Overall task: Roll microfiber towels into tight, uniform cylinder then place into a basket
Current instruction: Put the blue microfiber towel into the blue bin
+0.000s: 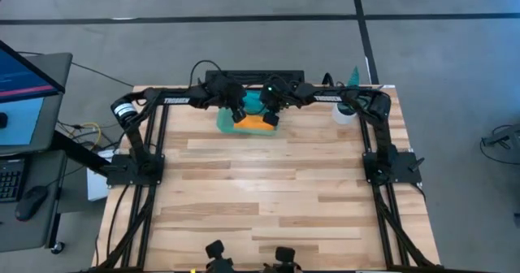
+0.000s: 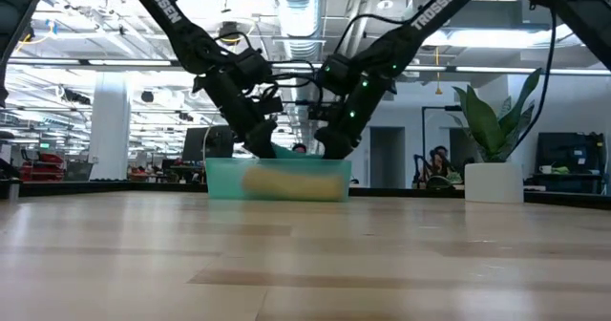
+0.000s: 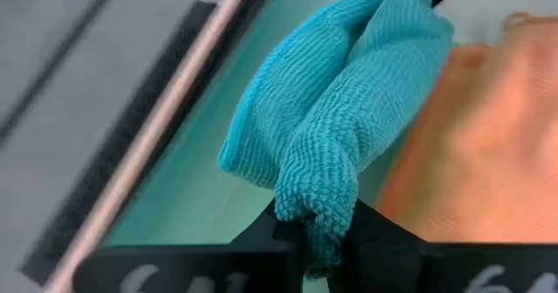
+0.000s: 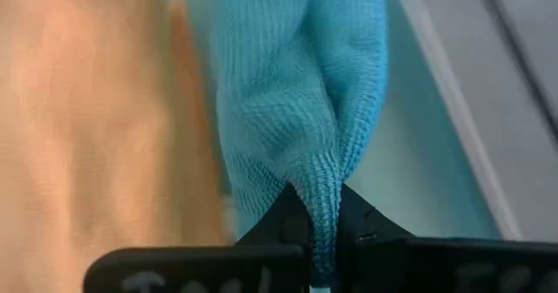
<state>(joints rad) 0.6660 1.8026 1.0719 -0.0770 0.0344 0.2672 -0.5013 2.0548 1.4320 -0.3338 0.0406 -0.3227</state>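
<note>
Your left hand [image 3: 318, 241] clenched on one end of teal towel [image 3: 349, 110]; your right hand [image 4: 324, 232] clenched on opposite end (fabric pinched between each pair of fingers). Towel bunched, stretched between both hands, over basket [image 1: 225, 123] at far edge of tabletop [image 1: 260, 192]. Orange towel [image 1: 253, 123] lies rolled in basket, just beside teal one. White plant pot [image 1: 344, 110] off beyond right hand.

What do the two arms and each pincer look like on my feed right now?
Both arms are dark, nearly black, jointed tubes with white TROSSEN lettering and black cables looping off them. A green light glows near the right arm's wrist. The left pincer and right pincer each have two flat black fingers, with pale markings on the bar below.
</note>
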